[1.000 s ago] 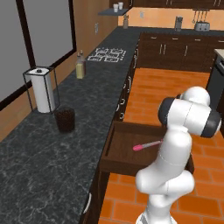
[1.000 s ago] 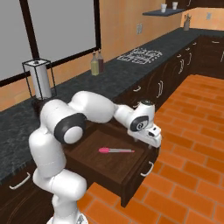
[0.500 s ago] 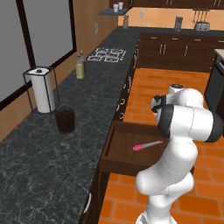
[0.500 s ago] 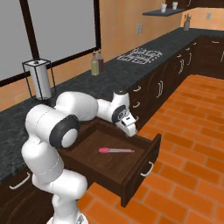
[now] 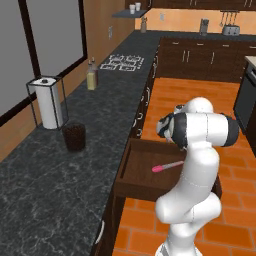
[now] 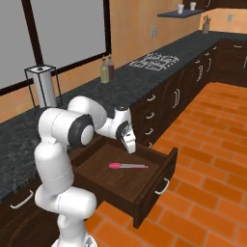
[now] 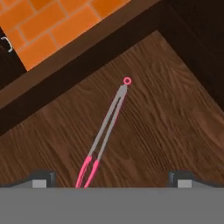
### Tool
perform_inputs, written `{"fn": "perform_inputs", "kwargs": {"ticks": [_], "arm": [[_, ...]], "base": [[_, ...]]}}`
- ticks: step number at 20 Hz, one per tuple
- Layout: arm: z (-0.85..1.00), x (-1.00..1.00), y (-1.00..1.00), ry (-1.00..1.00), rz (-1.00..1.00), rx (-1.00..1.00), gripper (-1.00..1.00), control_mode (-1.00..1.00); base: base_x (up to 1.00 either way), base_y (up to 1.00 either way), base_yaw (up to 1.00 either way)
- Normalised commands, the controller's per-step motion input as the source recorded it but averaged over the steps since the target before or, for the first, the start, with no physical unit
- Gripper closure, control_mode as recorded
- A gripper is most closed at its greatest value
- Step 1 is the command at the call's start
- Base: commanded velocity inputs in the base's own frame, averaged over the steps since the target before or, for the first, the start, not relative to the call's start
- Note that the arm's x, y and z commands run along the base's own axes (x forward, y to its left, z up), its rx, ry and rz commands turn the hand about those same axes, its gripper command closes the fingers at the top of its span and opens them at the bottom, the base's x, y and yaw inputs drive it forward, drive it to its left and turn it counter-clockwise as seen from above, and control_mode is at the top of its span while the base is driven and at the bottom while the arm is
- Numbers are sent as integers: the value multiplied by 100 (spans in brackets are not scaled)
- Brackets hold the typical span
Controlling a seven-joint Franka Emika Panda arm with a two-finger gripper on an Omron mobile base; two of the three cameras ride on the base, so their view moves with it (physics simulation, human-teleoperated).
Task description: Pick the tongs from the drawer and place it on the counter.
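The drawer (image 6: 144,181) stands pulled out, its floor bare around the tongs (image 6: 128,166) lying flat mid-drawer. My gripper (image 6: 130,147) hangs above them, jaws spread wide, holding and touching nothing.

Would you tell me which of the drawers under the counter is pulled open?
The drawer holding the pink tongs, below the gripper; the others are shut.
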Motion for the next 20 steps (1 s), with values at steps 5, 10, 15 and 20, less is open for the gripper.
{"fn": "perform_inputs", "kwargs": {"ticks": [5,10,15,20], "arm": [[-33,38,-7,10,0,11,-100,-100],[-25,22,-1,15,0,2,-100,-100],[-67,7,9,6,0,-4,-100,-100],[-68,2,1,0,0,0,-100,-100]], "base": [[0,0,0],[0,0,0],[0,0,0],[0,0,0]]}}
